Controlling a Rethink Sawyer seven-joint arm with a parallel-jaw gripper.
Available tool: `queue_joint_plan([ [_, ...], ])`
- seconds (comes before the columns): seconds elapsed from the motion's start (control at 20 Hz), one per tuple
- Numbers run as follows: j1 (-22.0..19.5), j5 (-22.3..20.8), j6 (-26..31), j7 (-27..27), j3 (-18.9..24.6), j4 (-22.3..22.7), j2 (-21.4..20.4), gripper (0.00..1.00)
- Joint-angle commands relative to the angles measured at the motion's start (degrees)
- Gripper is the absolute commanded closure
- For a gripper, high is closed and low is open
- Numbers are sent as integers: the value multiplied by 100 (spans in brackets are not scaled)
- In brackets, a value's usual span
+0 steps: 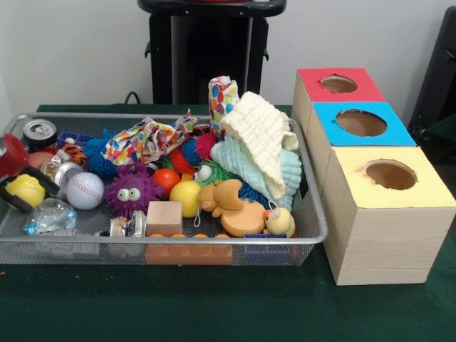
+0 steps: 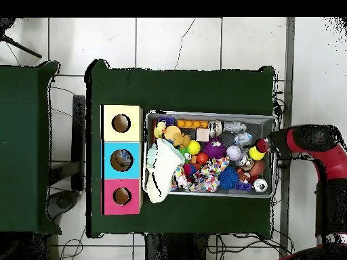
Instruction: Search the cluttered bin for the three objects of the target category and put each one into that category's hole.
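We are seeing the gripper (image 1: 18, 187) hanging over the cluttered bin (image 1: 313, 214) at its end farthest from the yellow-topped box (image 1: 388, 214) — fingers spread open.

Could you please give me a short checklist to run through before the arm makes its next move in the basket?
1. Three holes unblocked: red box, blue box, yellow box: ok.
2. Gripper over the cluttered bin, at its end far from the boxes: ok.
3. Gripper open or shut: open.
4. Yellow ball at the gripper, held or just touching: cannot tell.
5. Cloths piled at the box end may hide items: not ok.
6. Target category known from the scene: cannot tell.
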Motion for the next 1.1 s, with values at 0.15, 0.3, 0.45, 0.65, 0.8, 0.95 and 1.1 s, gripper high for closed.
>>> queue_joint_plan([
  [0.15, -302, -191, -538, -594, -189, 800, 336, 0],
  [0.3, -394, -300, -477, -719, -297, 709, 442, 0],
  [0.45, -600, -305, -643, -863, -262, 746, 542, 0],
  [0.65, -645, -441, -653, -950, -296, 445, 672, 0],
  [0.8, -647, -514, -699, -972, -284, 301, 668, 0],
  [0.95, -581, -589, -556, -932, -341, 97, 729, 0],
  [1.1, -606, -504, -467, -923, -330, 39, 935, 0],
])
